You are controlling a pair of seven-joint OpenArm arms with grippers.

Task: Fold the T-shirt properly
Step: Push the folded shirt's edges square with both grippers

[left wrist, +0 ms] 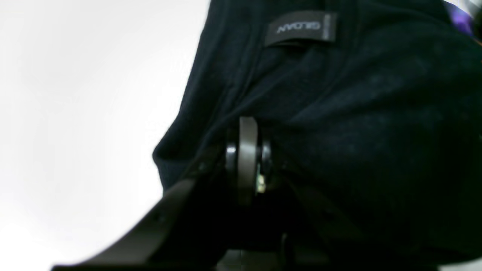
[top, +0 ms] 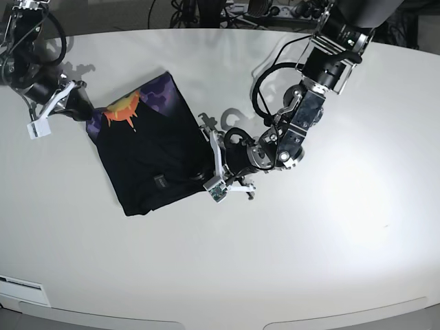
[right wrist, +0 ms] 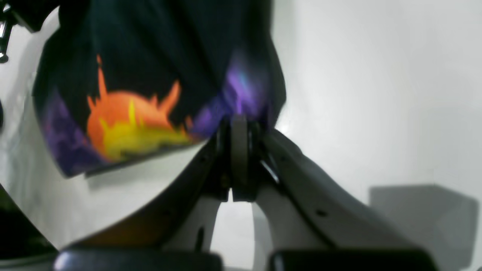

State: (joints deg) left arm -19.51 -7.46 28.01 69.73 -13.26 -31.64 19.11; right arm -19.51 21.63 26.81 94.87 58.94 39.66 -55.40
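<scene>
The black T-shirt [top: 148,158] hangs folded into a rough square above the white table [top: 330,227], with its orange-yellow sun print [top: 122,108] and purple cloud at the far left corner. My right gripper [top: 86,110] is shut on that printed corner. In the right wrist view the fingertips [right wrist: 239,122] pinch purple fabric beside the sun [right wrist: 128,124]. My left gripper [top: 206,170] is shut on the shirt's right edge. In the left wrist view it [left wrist: 247,130] bites black cloth [left wrist: 357,113] below the small dark label [left wrist: 301,28].
Cables and a power strip [top: 275,10] lie beyond the table's far edge. The table's front edge [top: 220,320] runs along the bottom of the base view. The left arm's black links [top: 302,117] reach in from the top right.
</scene>
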